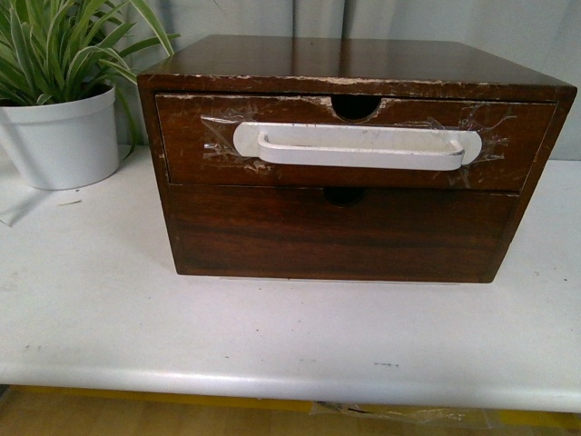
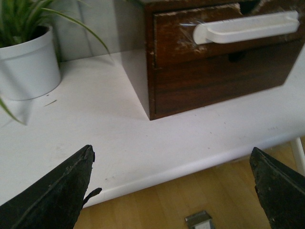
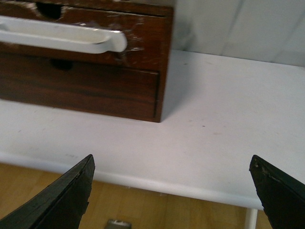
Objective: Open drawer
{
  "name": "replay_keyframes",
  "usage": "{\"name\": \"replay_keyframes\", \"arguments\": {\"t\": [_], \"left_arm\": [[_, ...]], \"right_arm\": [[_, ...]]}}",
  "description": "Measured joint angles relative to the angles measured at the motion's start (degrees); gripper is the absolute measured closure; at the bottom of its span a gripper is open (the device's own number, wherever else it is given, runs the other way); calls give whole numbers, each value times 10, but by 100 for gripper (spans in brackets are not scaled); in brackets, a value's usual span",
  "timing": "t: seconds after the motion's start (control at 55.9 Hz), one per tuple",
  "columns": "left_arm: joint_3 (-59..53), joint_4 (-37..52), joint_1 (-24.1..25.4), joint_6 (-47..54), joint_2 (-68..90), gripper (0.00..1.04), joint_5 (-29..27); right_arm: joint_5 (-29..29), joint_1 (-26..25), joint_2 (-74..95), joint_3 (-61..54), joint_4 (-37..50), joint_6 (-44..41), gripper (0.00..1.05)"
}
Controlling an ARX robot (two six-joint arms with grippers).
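One chest (image 1: 345, 59), the drawer (image 1: 526, 145) shut above plain lower drawer (image 1: 345, 236) — left gripper (image 2: 171, 150) spread wide, right gripper (image 3: 171, 157) spread too.

White counter (image 1: 100, 309) stretched out ahead of me, soft even light across it. Pale grey curtain (image 1: 536, 41) hung behind. Off to my left stood a striped green plant (image 1: 54, 41) in a white pot (image 1: 59, 141). Below, light wooden floor (image 2: 224, 188).

Glossy dark wooden drawer (image 1: 363, 163), chipped edge; smooth white plastic handle (image 1: 359, 145).
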Motion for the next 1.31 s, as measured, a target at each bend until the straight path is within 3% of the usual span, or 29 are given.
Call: {"name": "replay_keyframes", "arguments": {"t": [0.233,0.376,0.626,0.984,1.306], "left_arm": [[53,52,9,146,191,6,138],[104,75,6,231,316,6,168],[221,32,-29,344,459,6,185],[365,-18,-93,369,555,6,217],[426,-43,-165,395,610,6,198]], "right_arm": [[-101,-9,162,103,-24,-101,9],[-139,-28,239,168,-36,-162,9],[-176,-43,339,260,-74,-240,9],[-202,-43,437,359,-124,-312,9],[-199,-26,479,391,-144,-335,9]]}}
